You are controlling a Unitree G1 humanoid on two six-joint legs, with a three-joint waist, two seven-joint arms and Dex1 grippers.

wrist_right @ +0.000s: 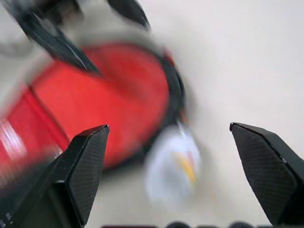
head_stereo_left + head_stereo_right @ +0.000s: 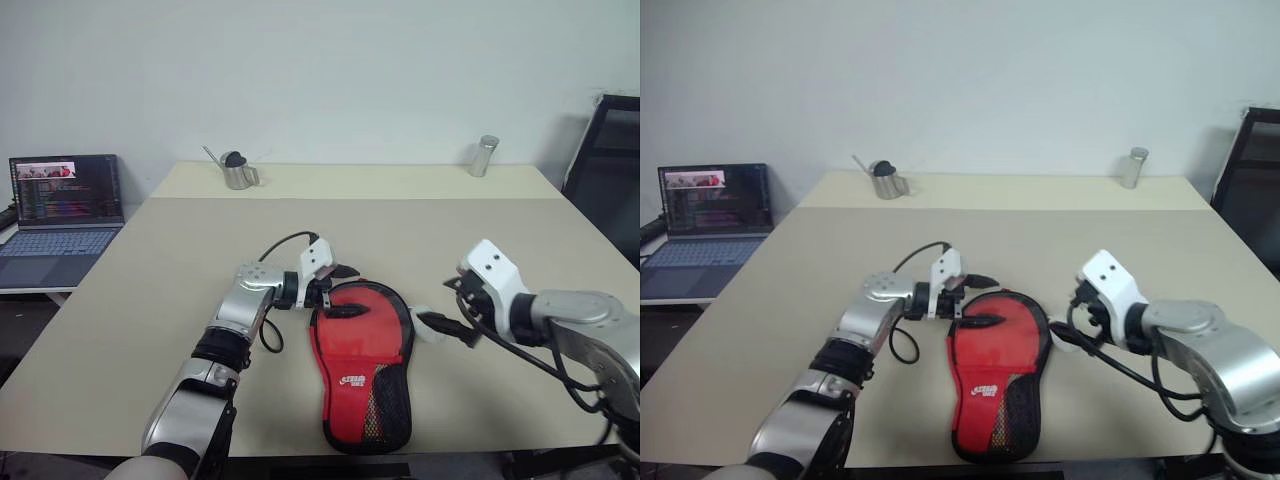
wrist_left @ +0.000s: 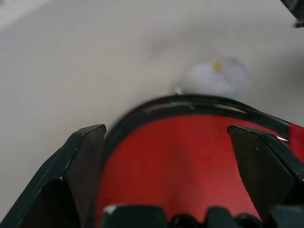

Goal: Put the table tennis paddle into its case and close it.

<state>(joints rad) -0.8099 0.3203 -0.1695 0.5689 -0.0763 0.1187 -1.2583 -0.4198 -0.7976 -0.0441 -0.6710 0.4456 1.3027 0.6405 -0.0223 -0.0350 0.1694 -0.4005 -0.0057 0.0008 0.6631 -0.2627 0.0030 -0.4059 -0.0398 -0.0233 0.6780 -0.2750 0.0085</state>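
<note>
The case point(image 2: 360, 365) lies flat on the table, red side up, its mesh pocket and white logo towards the table's near edge. A small white tag point(image 2: 428, 326) lies by the right rim of its round head. My left gripper point(image 2: 343, 291) hangs open over the upper left rim of that head, its fingers point(image 3: 85, 161) spread either side of the red fabric. My right gripper point(image 2: 447, 305) is open just right of the case, close to the tag, and holds nothing. The table tennis paddle is hidden from view.
On the beige table point(image 2: 180, 260), a metal pot point(image 2: 238, 172) stands at the far left and a metal can point(image 2: 483, 156) at the far right. An open laptop point(image 2: 62, 205) sits on a side desk to the left. A black chair point(image 2: 610, 170) stands at the right.
</note>
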